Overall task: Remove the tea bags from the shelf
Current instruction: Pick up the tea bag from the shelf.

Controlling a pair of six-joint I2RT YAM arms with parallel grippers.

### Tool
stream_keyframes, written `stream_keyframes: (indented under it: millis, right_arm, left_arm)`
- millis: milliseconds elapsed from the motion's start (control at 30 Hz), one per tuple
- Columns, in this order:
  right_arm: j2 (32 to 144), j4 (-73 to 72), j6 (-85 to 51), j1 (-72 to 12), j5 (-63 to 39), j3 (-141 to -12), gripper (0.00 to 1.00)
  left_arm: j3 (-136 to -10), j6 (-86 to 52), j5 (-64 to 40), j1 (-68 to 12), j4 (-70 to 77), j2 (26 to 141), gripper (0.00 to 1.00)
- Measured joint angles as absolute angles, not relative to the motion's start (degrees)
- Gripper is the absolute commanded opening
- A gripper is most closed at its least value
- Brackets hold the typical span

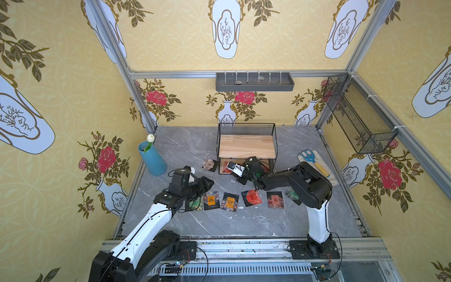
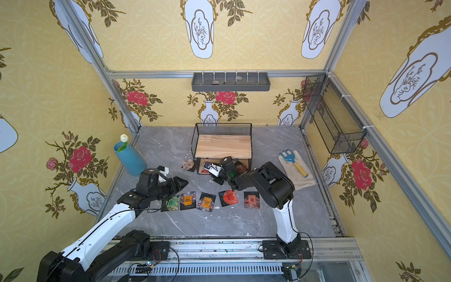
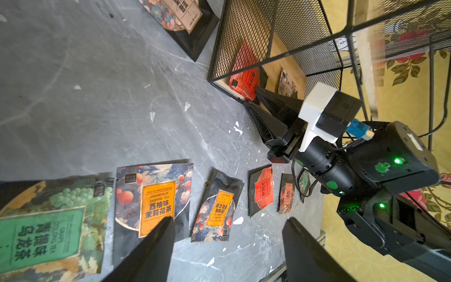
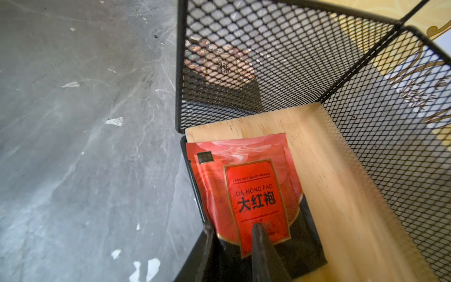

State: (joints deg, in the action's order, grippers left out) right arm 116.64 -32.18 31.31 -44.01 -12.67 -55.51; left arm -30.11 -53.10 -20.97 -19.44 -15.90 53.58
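Tea bags [image 1: 230,201] already off the shelf [image 1: 246,146] lie face up in a row on the grey marbled tabletop [image 1: 185,146], at 6 o'clock of the shelf in both top views. One beige sachet [image 1: 209,165] lies apart, just at 9 o'clock of the lower tier. The upper board is bare. At least two sachets are left on the lower board [image 4: 329,183]: a red sachet [image 4: 253,195] at its front corner and a second sachet [image 3: 286,83] deeper in.

Step in hand: pickup of the red sachet. The right gripper [image 4: 233,227] reaches into the lower tier from 6 o'clock. One finger [image 4: 263,244] lies on the printed face and the other stands beside the sachet's edge. The jaws stand narrow, but whether the pinch is complete cannot be told. The left gripper [image 3: 229,219] hovers wide apart and empty over the row, at 8 o'clock of the shelf.

Next move, as judged: a firm pinch on the thin edge, then a straight pull toward 6 o'clock, low enough to clear the upper board and the wire frame.

Materials: the sachets are flat, glossy, slightly crinkled foil squares and probably slippery. The boards are smooth pale wood. The sides are rigid black diamond mesh [image 4: 244,61].
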Motion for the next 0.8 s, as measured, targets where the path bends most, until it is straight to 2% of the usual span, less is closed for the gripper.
stream_keyframes:
  millis: [200, 367, 800]
  right_arm:
    - [115.9, -32.7, 31.1, -44.6, -12.1, -54.7, 0.12]
    - [114.2, -32.5, 31.2, -45.3, -11.3, -53.2, 0.06]
    - [106.9, -31.6, 33.1, -47.8, -7.6, -49.2, 0.02]
  left_arm:
    - [-29.9, -53.2, -21.1, -19.4, -15.9, 53.7, 0.78]
    - [-29.9, -53.2, -21.2, -19.4, -15.9, 53.7, 0.78]
    - [-29.9, -53.2, -21.3, -19.3, -15.9, 53.2, 0.78]
